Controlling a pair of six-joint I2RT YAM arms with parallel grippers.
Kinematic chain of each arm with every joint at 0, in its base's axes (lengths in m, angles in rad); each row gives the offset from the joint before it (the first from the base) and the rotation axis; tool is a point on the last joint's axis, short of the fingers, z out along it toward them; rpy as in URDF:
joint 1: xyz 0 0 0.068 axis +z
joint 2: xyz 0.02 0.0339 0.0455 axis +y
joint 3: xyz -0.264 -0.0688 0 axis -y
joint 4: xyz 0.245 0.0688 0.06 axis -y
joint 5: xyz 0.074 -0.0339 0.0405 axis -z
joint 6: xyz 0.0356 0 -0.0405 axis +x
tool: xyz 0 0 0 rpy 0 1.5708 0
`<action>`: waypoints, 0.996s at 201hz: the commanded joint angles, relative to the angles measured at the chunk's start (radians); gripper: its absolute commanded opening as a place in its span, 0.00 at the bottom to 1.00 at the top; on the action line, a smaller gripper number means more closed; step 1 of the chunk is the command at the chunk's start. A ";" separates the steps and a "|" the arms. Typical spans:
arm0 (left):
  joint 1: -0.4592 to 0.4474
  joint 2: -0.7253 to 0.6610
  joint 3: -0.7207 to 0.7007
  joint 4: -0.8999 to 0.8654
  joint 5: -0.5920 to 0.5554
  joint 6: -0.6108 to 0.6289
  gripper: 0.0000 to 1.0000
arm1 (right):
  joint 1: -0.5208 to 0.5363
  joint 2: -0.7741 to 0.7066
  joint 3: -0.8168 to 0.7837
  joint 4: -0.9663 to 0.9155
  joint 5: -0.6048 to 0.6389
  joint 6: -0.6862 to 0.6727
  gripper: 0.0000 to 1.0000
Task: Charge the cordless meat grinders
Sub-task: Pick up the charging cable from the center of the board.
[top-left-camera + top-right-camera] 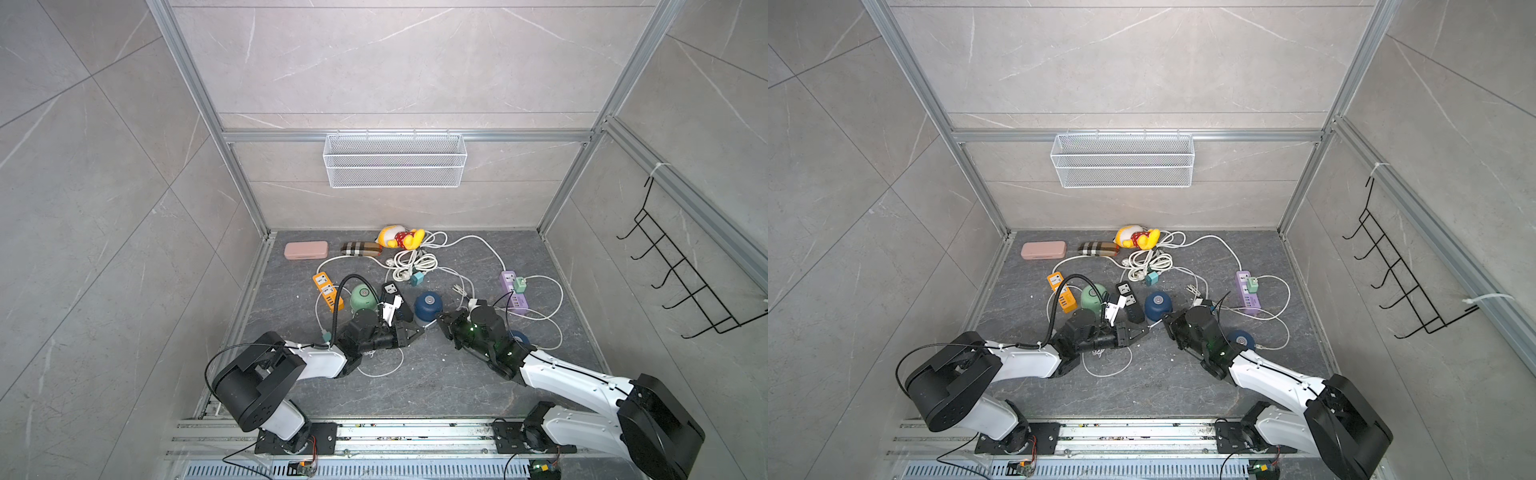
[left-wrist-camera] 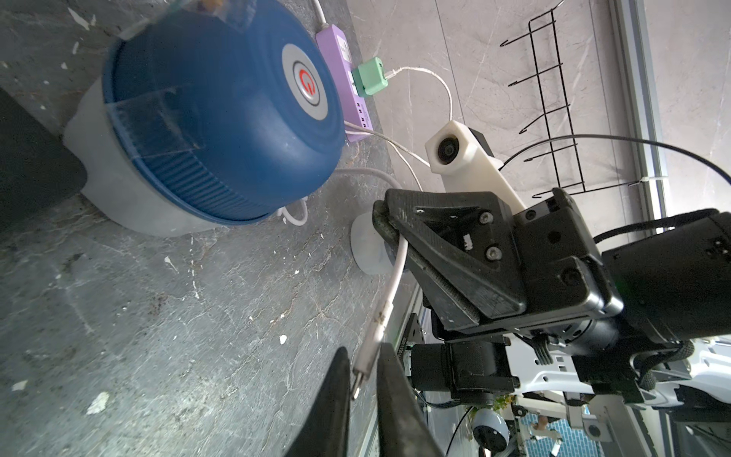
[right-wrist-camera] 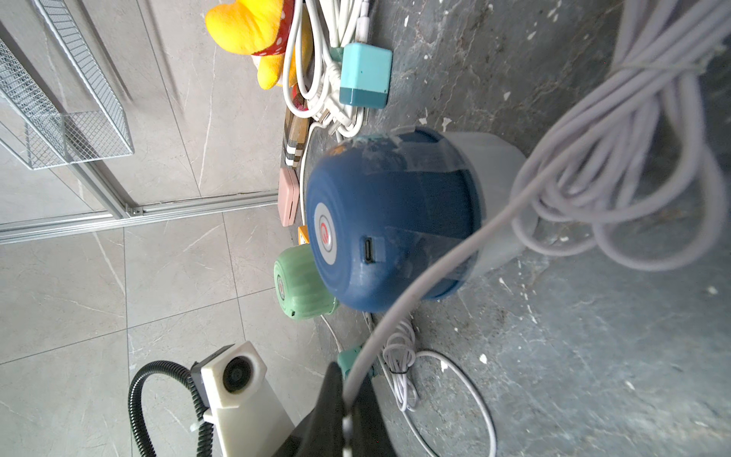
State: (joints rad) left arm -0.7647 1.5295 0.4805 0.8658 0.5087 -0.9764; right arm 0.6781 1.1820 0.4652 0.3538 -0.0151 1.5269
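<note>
Left gripper (image 2: pixel 362 380) pinches the plug (image 2: pixel 366 356), right gripper (image 3: pixel 348 383) clamps the cable (image 2: pixel 397 269) beside the blue grinder (image 3: pixel 391 221); next, align plug with its port (image 3: pixel 368 250).

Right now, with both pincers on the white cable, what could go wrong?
The plug sits right at the left pincer's tip, so it may slip when pushed. The white cable runs straight to the right pincer; moving apart could yank it. Its loose coil hangs beside the dark blue grinder and might snag it.

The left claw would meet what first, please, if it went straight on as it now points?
Probably the right claw, pinching the cable just ahead of the left claw; depth is unclear.
</note>
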 commanded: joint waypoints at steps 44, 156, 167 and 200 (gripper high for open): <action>0.000 -0.022 0.086 -0.081 0.054 0.019 0.00 | -0.017 -0.055 -0.046 -0.007 -0.048 -0.086 0.28; 0.086 -0.202 0.424 -1.149 0.315 0.501 0.00 | -0.017 -0.113 0.528 -1.144 0.174 -0.848 0.99; 0.099 -0.209 0.420 -1.151 0.322 0.502 0.00 | -0.007 -0.106 0.570 -1.175 0.212 -0.875 0.99; 0.112 -0.212 0.413 -1.151 0.347 0.507 0.00 | 0.003 -0.125 0.642 -1.240 0.442 -0.935 0.99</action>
State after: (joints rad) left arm -0.6609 1.3407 0.8806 -0.2245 0.7971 -0.5274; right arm 0.6762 1.0809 1.0363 -0.7700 0.2268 0.6651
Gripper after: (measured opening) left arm 0.063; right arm 0.990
